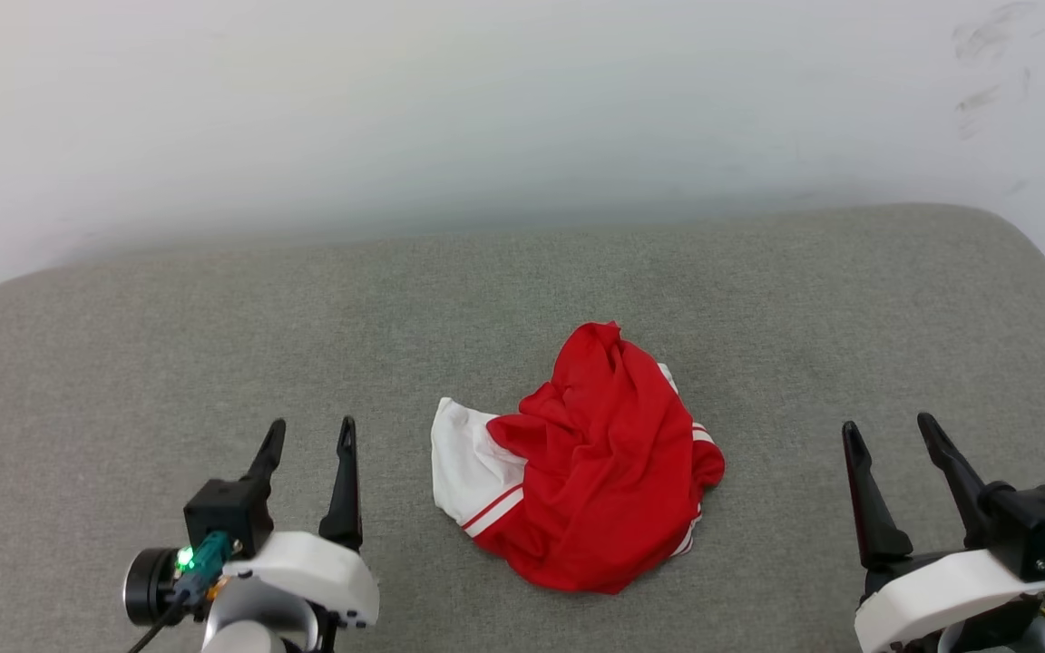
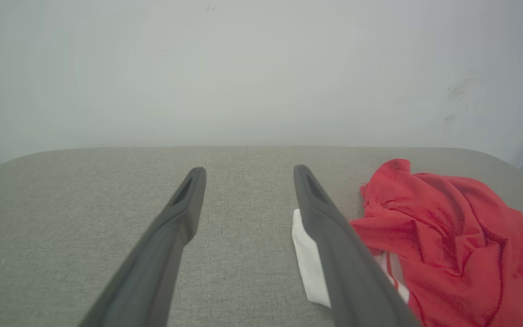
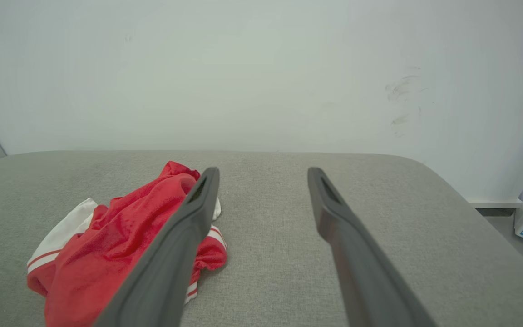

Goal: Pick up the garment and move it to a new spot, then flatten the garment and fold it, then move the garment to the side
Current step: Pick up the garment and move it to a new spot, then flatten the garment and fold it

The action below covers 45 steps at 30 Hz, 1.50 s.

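A bright red shirt with white sleeve ends lies crumpled in a heap near the middle of a grey, cloth-covered worktop, as a two-armed robot waits over it with both arms drawn back toward the near edge. The left pincer hovers to the left of the heap, its two dark fingers spread apart and gripping nothing. The right pincer hangs well apart from the heap on the other side, also spread wide and empty. Neither touches the cloth. One white sleeve end, edged with thin red stripes, sticks out of the pile on the side nearest the left pincer, while red folds bunch up over the rest. A plain pale wall stands behind the worktop.

With the shirt bunched and nothing spread or folded, the job looks to be in its early part: either the first pick-up or the start of flattening, and the pictures do not settle which. The next move probably calls for one pincer, likely the right one, to reach in low, close on a loose edge such as the red one on its side and lift. Spreading the cloth would then need both pincers on opposite edges, pulling outward. The soft fabric may drag or bunch if only one layer is caught.
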Tool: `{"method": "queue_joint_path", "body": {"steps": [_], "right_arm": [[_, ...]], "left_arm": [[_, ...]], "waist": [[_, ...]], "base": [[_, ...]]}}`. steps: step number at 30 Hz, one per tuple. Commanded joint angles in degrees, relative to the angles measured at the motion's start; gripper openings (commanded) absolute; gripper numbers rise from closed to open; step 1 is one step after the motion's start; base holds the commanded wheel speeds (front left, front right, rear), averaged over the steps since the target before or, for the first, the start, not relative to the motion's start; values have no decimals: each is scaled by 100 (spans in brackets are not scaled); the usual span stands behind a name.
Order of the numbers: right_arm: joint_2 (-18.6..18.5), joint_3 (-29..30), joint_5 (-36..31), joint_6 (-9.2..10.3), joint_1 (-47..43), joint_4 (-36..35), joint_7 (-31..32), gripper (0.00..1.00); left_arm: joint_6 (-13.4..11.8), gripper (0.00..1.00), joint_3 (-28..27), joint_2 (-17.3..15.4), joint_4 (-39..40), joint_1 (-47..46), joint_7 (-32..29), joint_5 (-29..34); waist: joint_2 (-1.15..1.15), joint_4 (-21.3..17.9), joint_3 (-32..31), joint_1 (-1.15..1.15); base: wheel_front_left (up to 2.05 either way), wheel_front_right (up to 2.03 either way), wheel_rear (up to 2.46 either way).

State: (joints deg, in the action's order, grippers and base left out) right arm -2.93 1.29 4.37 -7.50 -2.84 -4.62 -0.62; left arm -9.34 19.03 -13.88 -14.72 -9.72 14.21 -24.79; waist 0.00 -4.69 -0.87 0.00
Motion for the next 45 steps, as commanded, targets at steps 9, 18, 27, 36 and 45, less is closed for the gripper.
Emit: {"method": "queue_joint_path", "body": {"steps": [9, 18, 27, 36, 45], "right_arm": [[6, -127, 60, 2, -163, 37, 50, 100], [6, -153, 67, 2, -142, 45, 65, 100], [6, 199, 374, 2, 56, 475, 611, 100], [-182, 103, 528, 2, 1211, 1528, 2389, 100], [-657, -707, 1056, 2, 2394, 2530, 3679, 100]], "left_arm": [[-205, 100, -21, -140, 437, 619, -232, -107], [-262, 100, -14, -158, 575, 681, -265, -149], [-259, 100, 43, -137, 649, 464, -245, -104], [-174, 100, 199, -30, 759, 19, -181, 4], [-78, 100, 246, 110, 639, -352, -43, 38]], "waist": [[0, 4, -141, 0], [0, 35, -119, 0], [0, 158, 41, 0], [0, 505, 728, 0], [0, 795, 1251, 0]], "base": [[0, 0, 0], [0, 0, 0], [0, 0, 0], [0, 0, 0], [0, 0, 0]]}}
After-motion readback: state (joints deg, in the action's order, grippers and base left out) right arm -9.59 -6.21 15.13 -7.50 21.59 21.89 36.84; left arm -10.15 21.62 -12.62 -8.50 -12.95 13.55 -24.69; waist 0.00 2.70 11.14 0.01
